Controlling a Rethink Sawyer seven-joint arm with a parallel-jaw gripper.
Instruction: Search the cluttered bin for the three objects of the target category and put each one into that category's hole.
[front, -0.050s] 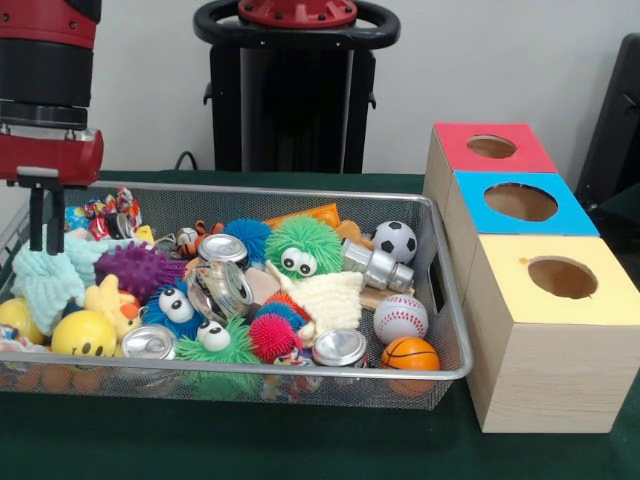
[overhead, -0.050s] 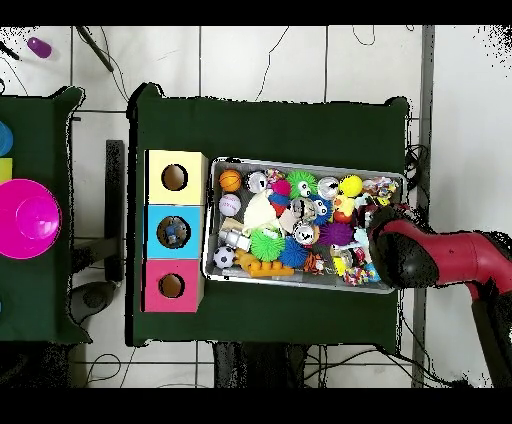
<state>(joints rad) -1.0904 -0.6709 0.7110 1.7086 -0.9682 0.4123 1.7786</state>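
The claw (front, -0.050s: 47, 215) hangs over one end of the wire bin (front, -0.050s: 300, 372), its two dark fingers (front, -0.050s: 35, 222) close together with only a narrow gap, gripping nothing. Its tips sit just above a pale teal fuzzy cloth (front, -0.050s: 45, 280) and beside a purple spiky ball (front, -0.050s: 138, 268). In the overhead view the red arm (overhead, -0.050s: 440, 258) reaches in over that same end of the bin and hides the claw.

The bin is packed: a yellow smiley ball (front, -0.050s: 83, 333), a green furry toy with eyes (front, -0.050s: 302, 245), shiny cans (front, -0.050s: 339, 347), a soccer ball (front, -0.050s: 395, 241), a baseball (front, -0.050s: 400, 318) and a small basketball (front, -0.050s: 410, 354). The three sports balls lie at the end of the bin nearest the boxes, well apart from the claw.

Just beside that end stands a row of three wooden boxes, each with a round hole in its lid: a red box (front, -0.050s: 490, 148), a blue box (front, -0.050s: 520, 203) and a yellow box (front, -0.050s: 555, 280). From overhead, something lies inside the blue box's hole; what it is cannot be told.

Everything rests on a bench (front, -0.050s: 250, 445) covered in dark green cloth. Overhead, the bench stands on a pale tiled floor (overhead, -0.050s: 300, 60) crossed by thin cables, and a second green surface at the picture's edge carries a bright pink bowl (overhead, -0.050s: 25, 218). Behind the bench is a plain light wall (front, -0.050s: 480, 60).
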